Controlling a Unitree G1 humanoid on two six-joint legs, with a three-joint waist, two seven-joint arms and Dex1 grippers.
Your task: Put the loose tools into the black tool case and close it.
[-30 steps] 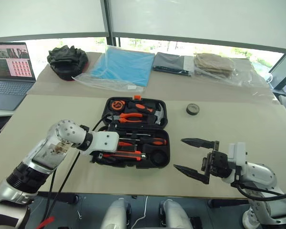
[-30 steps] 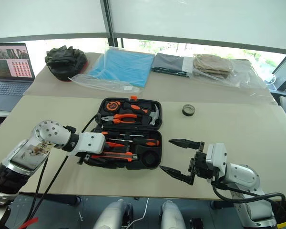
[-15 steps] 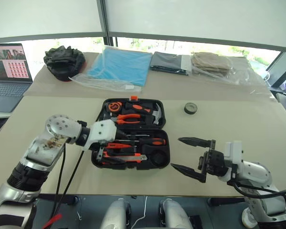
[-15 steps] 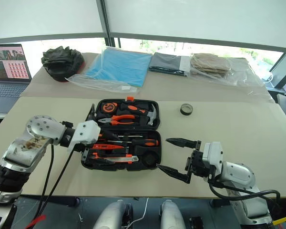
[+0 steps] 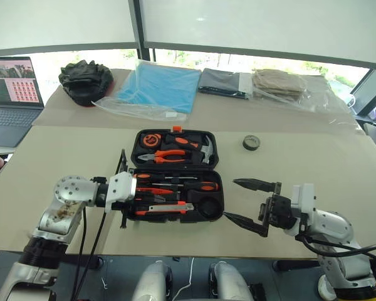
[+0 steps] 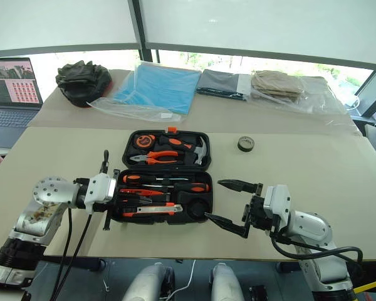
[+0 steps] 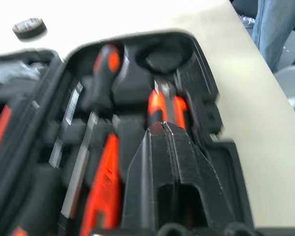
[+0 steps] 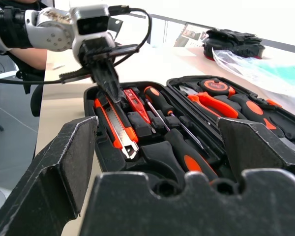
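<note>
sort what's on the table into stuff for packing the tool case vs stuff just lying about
For the job:
- open black tool case
- knife and screwdrivers in its slots
- tape roll, loose on the table
- left claw, shut
- right claw, open

Lying about:
- laptop
- black fabric bundle
- bagged blue cloth
- grey cloth
- tan cloth

Beige desk (image 5: 62, 157) carries everything. Open laptop (image 5: 12, 94) at far left edge, screen lit with a grid of small reddish tiles. Black fabric bundle (image 5: 84, 80) at back left. Beside it a blue folded sheet in clear plastic (image 5: 160, 88), then a dark grey folded cloth (image 5: 224, 83), then a tan folded cloth in clear plastic (image 5: 282, 84). Window frame (image 5: 138, 44) runs behind the desk.
</note>
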